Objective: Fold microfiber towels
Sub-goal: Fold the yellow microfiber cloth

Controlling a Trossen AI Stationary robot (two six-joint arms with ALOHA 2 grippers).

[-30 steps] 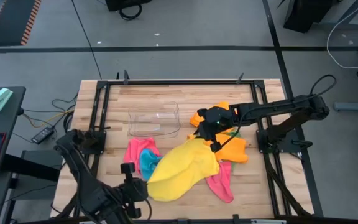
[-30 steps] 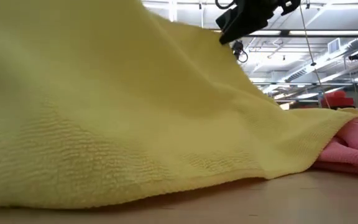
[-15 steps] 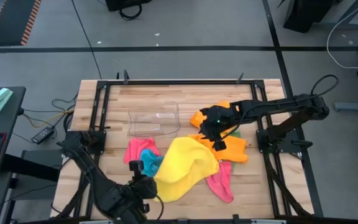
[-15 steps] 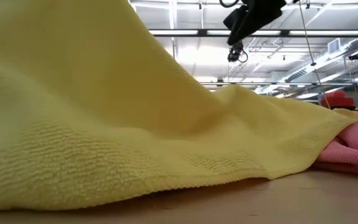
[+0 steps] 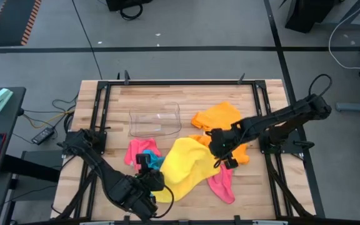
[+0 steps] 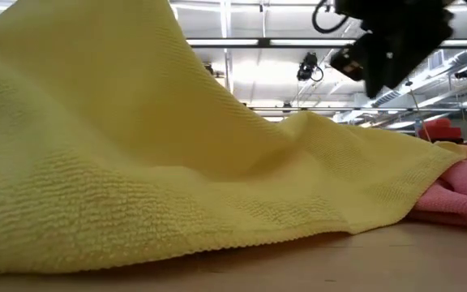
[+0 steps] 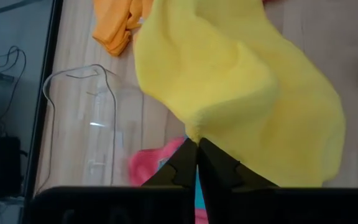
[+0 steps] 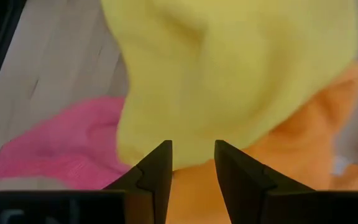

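left gripper (image 7: 197, 163): at the near-left part of the table, fingers pinched together on an edge of the yellow towel (image 5: 186, 169); the cloth hangs from the pinch in a draped fold.
right gripper (image 8: 192, 163): fingers parted with a clear gap, nothing between them; it hangs over the spot where the yellow towel's far edge overlaps the orange towel (image 5: 220, 119), right of the table's centre.
yellow towel: spread loosely across the middle-front of the wooden table (image 5: 186, 100), bunched and unfolded; in the low view it fills most of the picture (image 6: 136, 178).
orange towel: crumpled, beyond and right of the yellow one, partly under the right arm.
pink towels: one (image 5: 137, 152) left of the yellow towel, near the left gripper; another (image 5: 222, 184) pokes out from under the yellow towel's right side, toward the front edge.
blue towel (image 5: 152, 164): small patch showing between the left pink towel and the yellow one.
clear bin (image 5: 155, 120): upright on the table, behind the left pink towel, apart from the cloth pile.
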